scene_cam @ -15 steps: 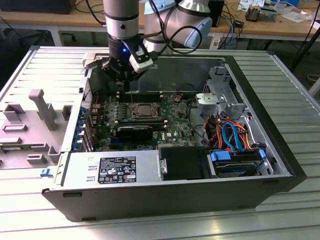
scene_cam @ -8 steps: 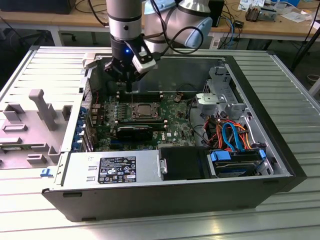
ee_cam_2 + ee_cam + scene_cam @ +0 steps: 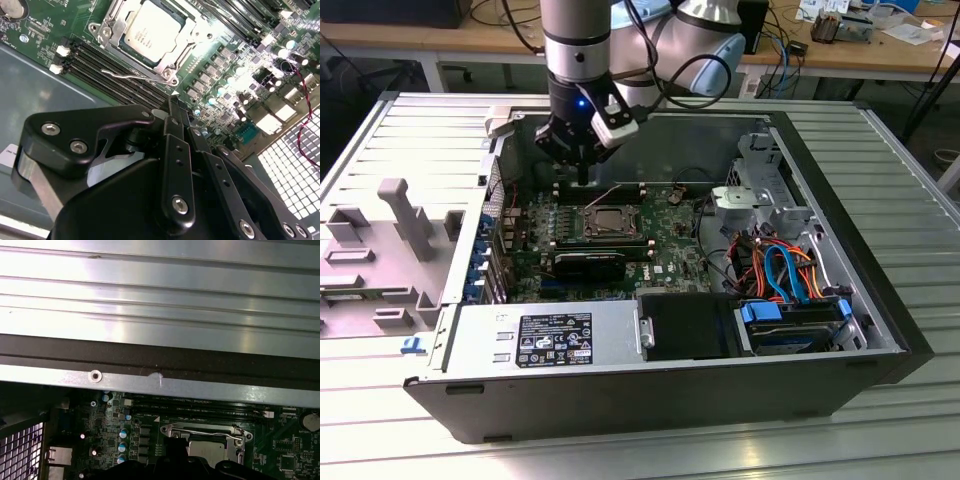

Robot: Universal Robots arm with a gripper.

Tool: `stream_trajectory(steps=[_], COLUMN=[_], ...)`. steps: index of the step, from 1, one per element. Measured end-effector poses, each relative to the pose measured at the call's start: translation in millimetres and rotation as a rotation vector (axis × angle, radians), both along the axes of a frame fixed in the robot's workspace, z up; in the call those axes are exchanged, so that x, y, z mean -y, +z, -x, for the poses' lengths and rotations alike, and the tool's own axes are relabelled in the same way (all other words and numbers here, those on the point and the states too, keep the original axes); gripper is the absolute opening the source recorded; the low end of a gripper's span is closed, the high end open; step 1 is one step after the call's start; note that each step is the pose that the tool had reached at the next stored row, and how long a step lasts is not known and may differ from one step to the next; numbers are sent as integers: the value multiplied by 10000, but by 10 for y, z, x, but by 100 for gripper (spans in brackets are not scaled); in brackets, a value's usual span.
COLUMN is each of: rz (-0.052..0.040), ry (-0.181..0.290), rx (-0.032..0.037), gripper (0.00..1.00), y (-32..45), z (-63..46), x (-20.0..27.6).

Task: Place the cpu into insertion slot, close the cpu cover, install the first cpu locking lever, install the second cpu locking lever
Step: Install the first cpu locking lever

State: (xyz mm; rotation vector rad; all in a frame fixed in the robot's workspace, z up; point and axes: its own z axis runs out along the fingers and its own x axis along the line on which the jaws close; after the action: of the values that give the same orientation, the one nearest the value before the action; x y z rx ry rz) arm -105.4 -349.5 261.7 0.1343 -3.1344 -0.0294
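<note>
- One cpu point(image 3: 150, 31) lies flat in the insertion slot point(image 3: 167, 67), cpu cover point(image 3: 111, 29) closed around it.
- End effector point(image 3: 582, 178) hovers at the socket's 11 o'clock, fingers pressed together, holding nothing.

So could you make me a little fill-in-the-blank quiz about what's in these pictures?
1. The cpu sits in the insertion slot, framed by the grey metal cpu ____.
2. The gripper hangs above the green ____ inside the open computer case.
3. The bundle of cables at the exterior view's right is orange and ____.

Missing words: cover; motherboard; blue
</note>
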Motion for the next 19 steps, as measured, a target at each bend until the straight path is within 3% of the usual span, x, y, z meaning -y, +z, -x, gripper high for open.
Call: stream_trajectory(steps=[7,19], rz=[-2,-1], ry=[0,0], rx=[2,0], gripper=[11,11], y=[-15,-250], z=[-1,-3], x=[-1,-46])
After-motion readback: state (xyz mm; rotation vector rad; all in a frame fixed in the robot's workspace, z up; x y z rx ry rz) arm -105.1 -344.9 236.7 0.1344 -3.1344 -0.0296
